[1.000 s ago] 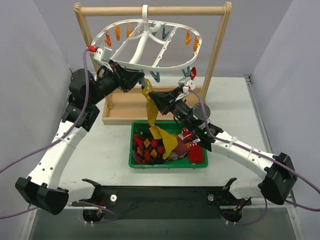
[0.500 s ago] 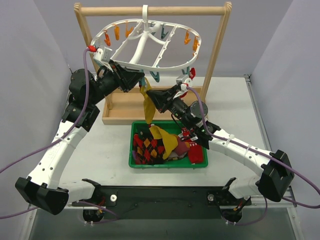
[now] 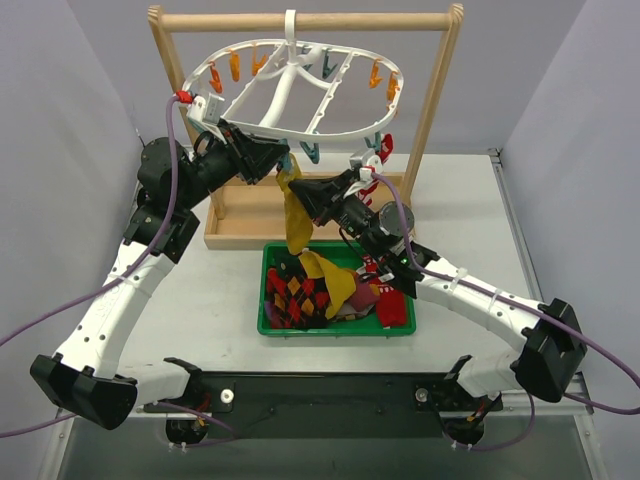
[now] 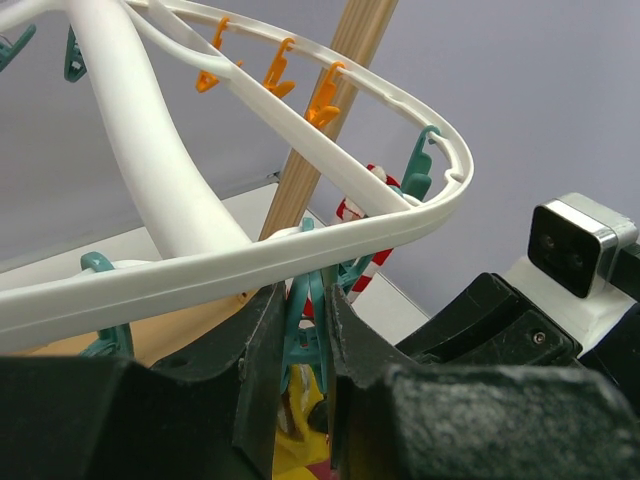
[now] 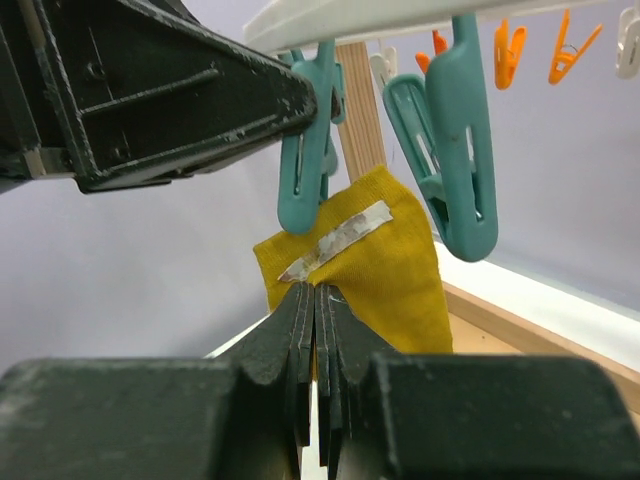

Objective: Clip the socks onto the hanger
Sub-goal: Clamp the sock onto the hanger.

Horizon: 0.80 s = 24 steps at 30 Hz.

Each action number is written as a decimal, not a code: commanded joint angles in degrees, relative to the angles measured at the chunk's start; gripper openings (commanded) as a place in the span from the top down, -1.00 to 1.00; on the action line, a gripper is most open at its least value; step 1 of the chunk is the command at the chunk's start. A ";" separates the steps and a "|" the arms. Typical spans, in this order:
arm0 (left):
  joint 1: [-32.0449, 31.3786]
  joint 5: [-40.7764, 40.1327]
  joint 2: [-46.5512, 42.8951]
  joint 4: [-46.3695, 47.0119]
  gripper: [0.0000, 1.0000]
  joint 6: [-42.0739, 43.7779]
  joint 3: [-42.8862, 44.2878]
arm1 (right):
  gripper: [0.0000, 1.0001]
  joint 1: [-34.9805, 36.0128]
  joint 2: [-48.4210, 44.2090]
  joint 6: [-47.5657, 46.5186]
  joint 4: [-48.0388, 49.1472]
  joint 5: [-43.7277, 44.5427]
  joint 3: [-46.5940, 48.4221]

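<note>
The white oval hanger (image 3: pixel 391 68) hangs from the wooden bar. My left gripper (image 3: pixel 283 160) is shut on a teal clip (image 4: pixel 304 325) at the hanger's near rim (image 4: pixel 250 262), fingers squeezing its upper handles. My right gripper (image 3: pixel 304 190) is shut on the top of a yellow sock (image 3: pixel 296 218), holding it just under that clip (image 5: pixel 305 170). In the right wrist view the clip's lower tip meets the sock's upper edge (image 5: pixel 385 260); I cannot tell whether the fabric is between its jaws. A red-white striped sock (image 3: pixel 383 147) hangs at the rim's right. More socks (image 3: pixel 300 293) lie in the bin.
A green plastic bin (image 3: pixel 335 330) stands in front of the wooden bar rack (image 3: pixel 435 90), whose base tray (image 3: pixel 235 235) lies behind it. A second teal clip (image 5: pixel 452 150) hangs right beside the squeezed one. Orange clips (image 4: pixel 270 78) dangle along the far rim.
My right gripper has carried the yellow sock up and to the left, closer under the teal clip. The left arm has stayed put, still squeezing the clip.
</note>
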 commanded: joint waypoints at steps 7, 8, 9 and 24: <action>-0.83 2.52 -1.05 0.59 1.00 -0.60 3.27 | 1.00 0.57 1.21 1.45 8.21 -2.22 5.32; -0.75 2.52 -1.05 0.67 1.00 -0.69 3.27 | 1.00 0.57 1.21 1.45 8.13 -2.31 5.50; -0.75 2.60 -1.13 0.67 1.00 -0.60 3.27 | 1.00 0.57 1.47 1.45 8.12 -2.40 5.68; -0.75 2.16 -1.40 0.85 1.00 0.37 1.78 | 1.00 0.93 1.30 3.03 9.62 -2.93 6.21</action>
